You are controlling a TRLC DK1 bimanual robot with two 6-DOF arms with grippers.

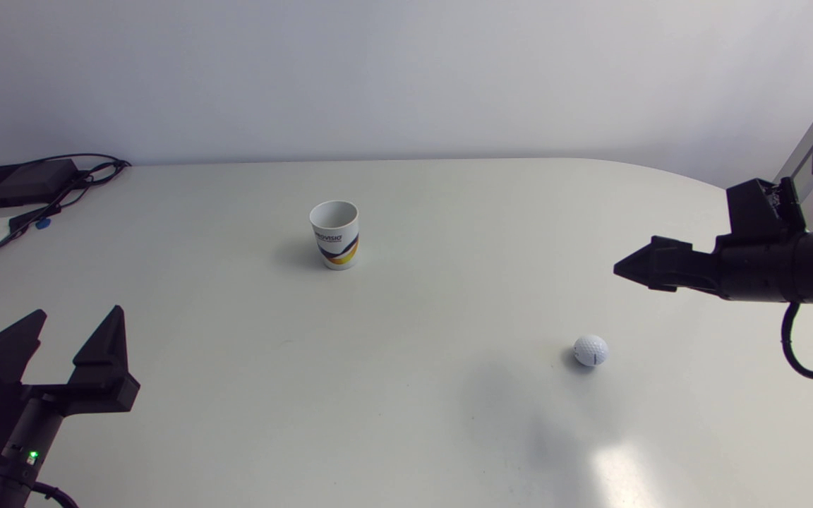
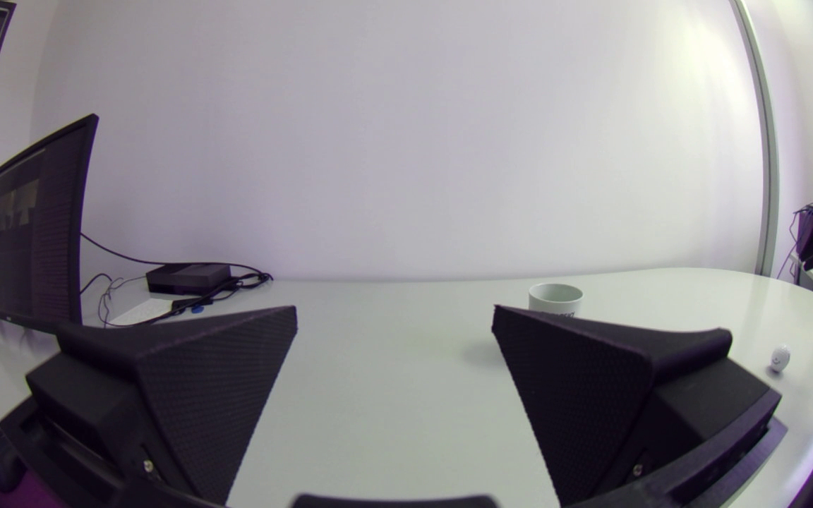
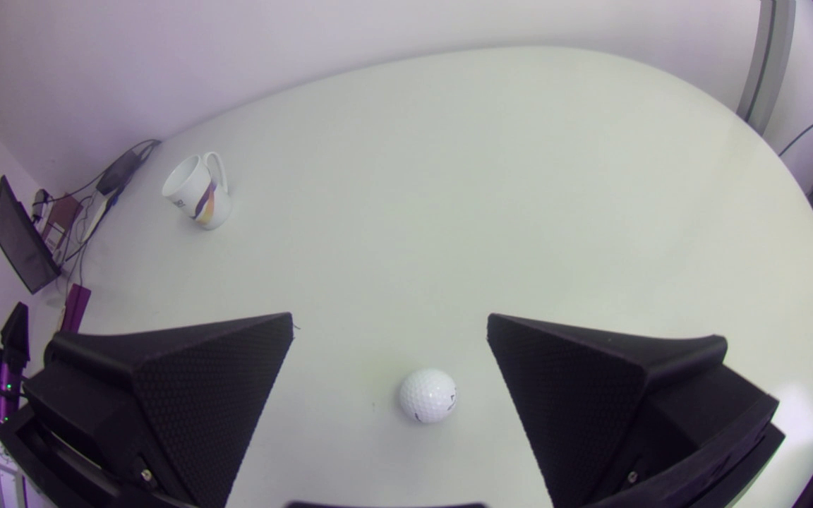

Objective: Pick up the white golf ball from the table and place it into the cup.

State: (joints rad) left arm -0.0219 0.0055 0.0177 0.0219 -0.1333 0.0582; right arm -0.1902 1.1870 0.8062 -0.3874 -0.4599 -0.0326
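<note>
**Currently: right jaws wide over the golf ball, nothing held**

Seen from its own wrist camera, the right gripper (image 3: 389, 319) has its jaws spread wide. The white golf ball (image 3: 428, 395) lies on the table (image 3: 519, 176) below, in the gap between the two fingers. It touches neither of them and sits a little nearer the finger on the 3 o'clock side. From above, this gripper (image 1: 622, 268) shows side-on, so its jaws overlap, and it hangs in the air pointing toward 9 o'clock. The golf ball (image 1: 591, 350) rests at roughly 6 o'clock from its tip.

The left gripper (image 1: 80, 310) hangs well above the table near its 8 o'clock corner. Its jaws are also wide apart and hold nothing, and they point toward 12 o'clock.

The white mug (image 1: 334, 234) stands upright, mouth up, with an orange and dark band on its side, at about 10 o'clock from the ball and well apart from it. The right wrist camera shows its handle (image 3: 217, 169). From the left wrist, the mug (image 2: 555, 298) stands ahead of the gripper (image 2: 394, 309), just past one fingertip, and the ball (image 2: 780, 358) lies far off to that same side.

A black box (image 1: 18, 182) with cables (image 1: 61, 201) lies at the table's 10 o'clock corner.
</note>
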